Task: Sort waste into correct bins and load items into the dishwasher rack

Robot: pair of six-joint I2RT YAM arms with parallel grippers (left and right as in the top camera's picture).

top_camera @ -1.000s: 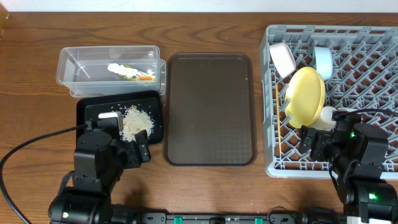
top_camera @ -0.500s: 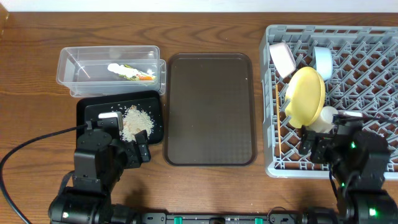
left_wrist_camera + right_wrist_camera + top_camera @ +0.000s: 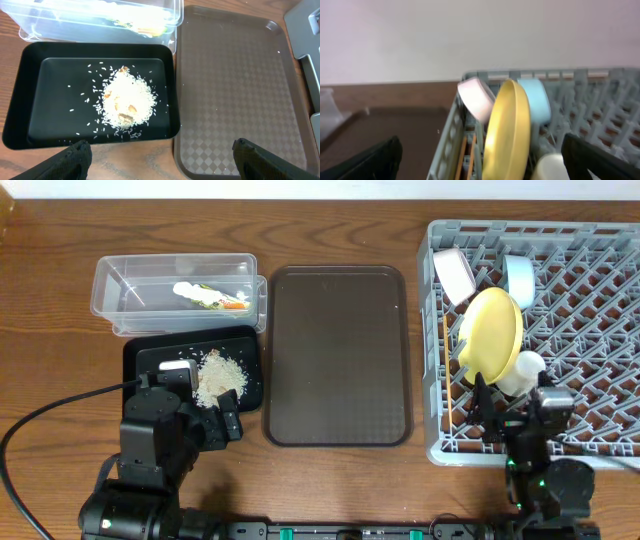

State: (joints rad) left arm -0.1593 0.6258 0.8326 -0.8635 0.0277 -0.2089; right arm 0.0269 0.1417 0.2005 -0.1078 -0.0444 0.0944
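Both grippers hang wide open, gripping nothing, at the near edge of a wooden table. The left gripper (image 3: 205,408) hovers over the near rim of the black tray (image 3: 135,355), where a heap of white rice (image 3: 218,375) lies scattered. Just beyond the tray, the clear tub (image 3: 110,280) holds the crumpled wrapper scrap (image 3: 205,295). A dark brown serving tray (image 3: 337,355) sits at centre. On the right, the right gripper (image 3: 512,412) is over the near left part of the grey dishwasher rack (image 3: 600,270). It faces the yellow plate (image 3: 492,332), which stands on edge with the white cup (image 3: 522,370) touching it. The white bowl (image 3: 455,275) and the light blue bowl (image 3: 519,278) are tilted farther back. Chopsticks (image 3: 445,340) lie along the rack's left wall.
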